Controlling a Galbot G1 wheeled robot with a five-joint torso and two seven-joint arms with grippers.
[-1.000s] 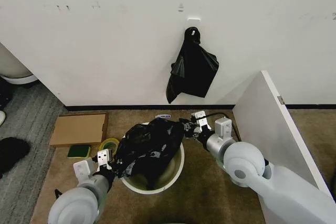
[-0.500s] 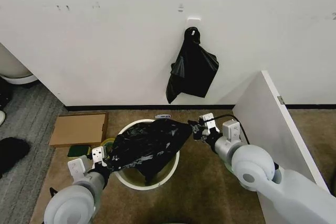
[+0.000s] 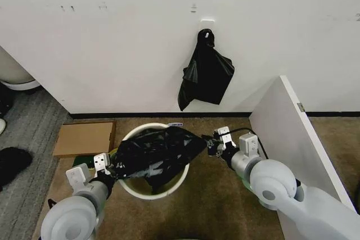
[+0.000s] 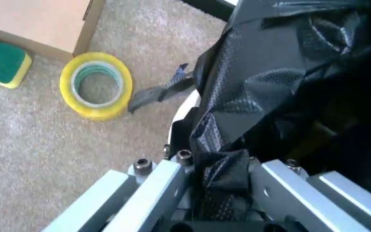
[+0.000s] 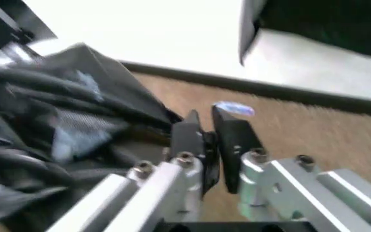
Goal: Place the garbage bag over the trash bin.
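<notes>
Your big crinkly shiny black plastic garbage bag (image 3: 154, 153) is now stretched wide across the top of the round cream-white plastic trash bin (image 3: 147, 190), held up between your two grippers. A second ago it sat bunched in a heap over the bin's mouth; since then your grippers have moved apart and the bag has flattened and spread out. The wall behind has not shifted in the picture, so your head camera stayed still. That spread is good for the job, I think, because the bag's mouth must open wider than the rim before it can go over it. The bag is not around the rim yet; white rim shows at the far side and the near side, and a fold hangs down inside the bin. Your left gripper (image 3: 107, 168) is at the bin's left side, and its jaws are pinching a wad of the bag, plain to see from the left wrist. Your right gripper (image 3: 216, 144) is just past the bin's right side, its dark fingers (image 5: 187, 140) nearly pressed together at the bag's edge; they seem to pinch a thin bit of it. On the carpet by the left gripper lie a small yellow tape roll (image 4: 96, 85), a green sponge (image 4: 2, 62) and a flat brown cardboard piece (image 3: 84, 138). A smaller black bag bundle (image 3: 206, 75) hangs on the wall behind.
</notes>
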